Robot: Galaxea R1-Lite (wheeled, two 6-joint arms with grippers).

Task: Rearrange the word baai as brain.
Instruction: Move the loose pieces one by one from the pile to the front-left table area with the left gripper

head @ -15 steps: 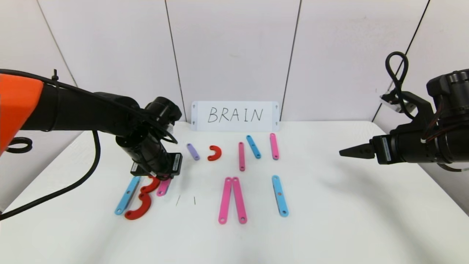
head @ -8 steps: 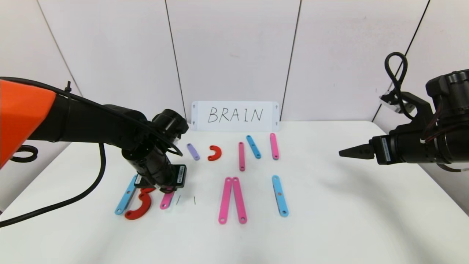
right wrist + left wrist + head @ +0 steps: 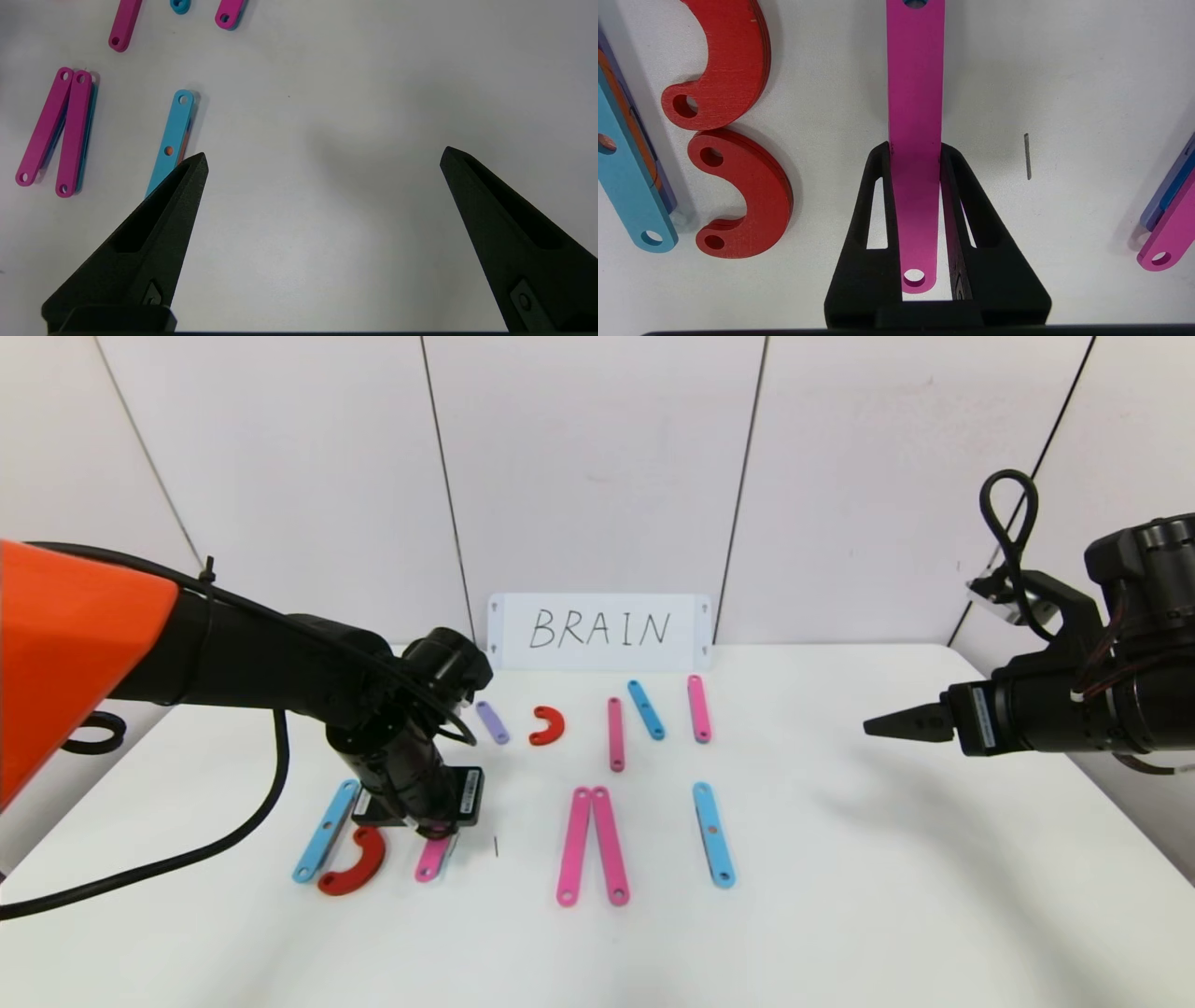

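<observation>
The word is a row of flat pieces on the white table. At its left end lie a light-blue strip (image 3: 325, 831) and a red arc (image 3: 355, 864); the left wrist view shows two red arcs (image 3: 752, 200) beside that light-blue strip (image 3: 626, 172). My left gripper (image 3: 420, 814) points down just right of them, shut on a pink strip (image 3: 432, 861). In the left wrist view the fingers (image 3: 915, 149) clamp the pink strip (image 3: 915, 93) by its edges, near the middle of its length. My right gripper (image 3: 873, 723) hovers open and empty at the right, and it also shows in the right wrist view (image 3: 322, 158).
Two pink strips (image 3: 591, 845) form a narrow wedge at centre front, with a light-blue strip (image 3: 713, 833) to their right. Farther back lie a purple strip (image 3: 492, 722), a red arc (image 3: 548, 725), and pink (image 3: 615, 734), light-blue (image 3: 646, 709) and pink (image 3: 698, 707) strips. A "BRAIN" card (image 3: 599, 631) leans on the wall.
My left gripper has moved toward the table's front and slightly right, carrying the pink strip with it; the upper red arc is now hidden under it. The right arm has not moved.
</observation>
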